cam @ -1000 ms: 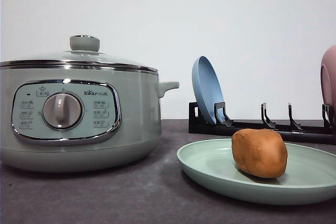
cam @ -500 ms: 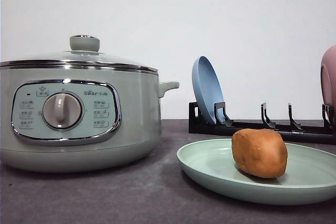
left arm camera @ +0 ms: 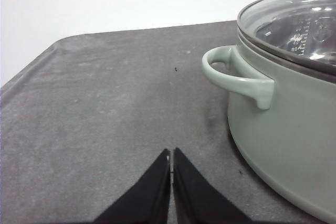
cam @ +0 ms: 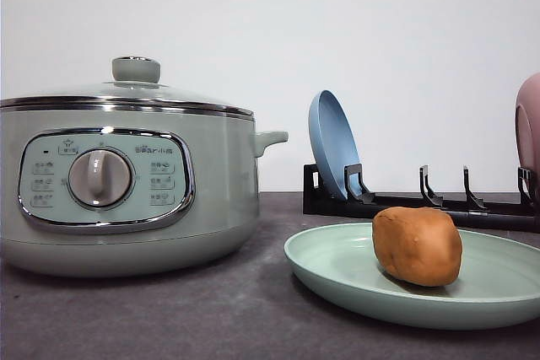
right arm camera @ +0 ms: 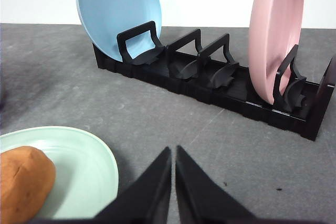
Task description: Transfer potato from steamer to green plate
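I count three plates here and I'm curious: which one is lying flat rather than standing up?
The green plate, flat on the table with the potato on it. The blue plate and pink plate stand on edge in the black rack.

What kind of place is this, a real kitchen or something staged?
Probably a staged kitchen tabletop in a lab rather than a home kitchen: an electric steamer, a black dish rack holding a blue and a pink plate, and a potato on a green plate, all on grey cloth against a bare white wall.

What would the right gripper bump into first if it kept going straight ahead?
Probably the black dish rack. The right gripper, its jaws shut, points across bare table toward the rack's empty middle slots, between the blue plate and pink dish. Depth is uncertain.
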Controlling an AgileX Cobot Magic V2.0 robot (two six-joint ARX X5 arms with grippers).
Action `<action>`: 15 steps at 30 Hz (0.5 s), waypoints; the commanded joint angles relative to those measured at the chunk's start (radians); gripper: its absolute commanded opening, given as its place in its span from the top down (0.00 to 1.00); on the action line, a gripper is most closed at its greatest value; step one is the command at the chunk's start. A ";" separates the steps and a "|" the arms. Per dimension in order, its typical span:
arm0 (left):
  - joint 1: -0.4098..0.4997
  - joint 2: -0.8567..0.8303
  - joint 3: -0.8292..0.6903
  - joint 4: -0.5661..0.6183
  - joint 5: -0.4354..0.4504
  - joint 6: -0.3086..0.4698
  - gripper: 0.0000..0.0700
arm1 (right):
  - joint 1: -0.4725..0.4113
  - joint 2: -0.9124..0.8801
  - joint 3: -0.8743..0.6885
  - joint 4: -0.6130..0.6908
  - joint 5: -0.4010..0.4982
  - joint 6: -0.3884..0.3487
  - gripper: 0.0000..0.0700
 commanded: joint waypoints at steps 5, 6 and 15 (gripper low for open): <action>0.002 -0.002 -0.021 -0.007 -0.005 -0.006 1.00 | -0.002 -0.002 -0.004 0.000 0.000 0.002 1.00; 0.002 -0.002 -0.021 -0.007 -0.005 -0.006 1.00 | -0.002 -0.002 -0.004 0.000 0.000 0.002 1.00; 0.002 -0.002 -0.021 -0.007 -0.005 -0.006 1.00 | -0.002 -0.002 -0.004 0.000 0.000 0.002 1.00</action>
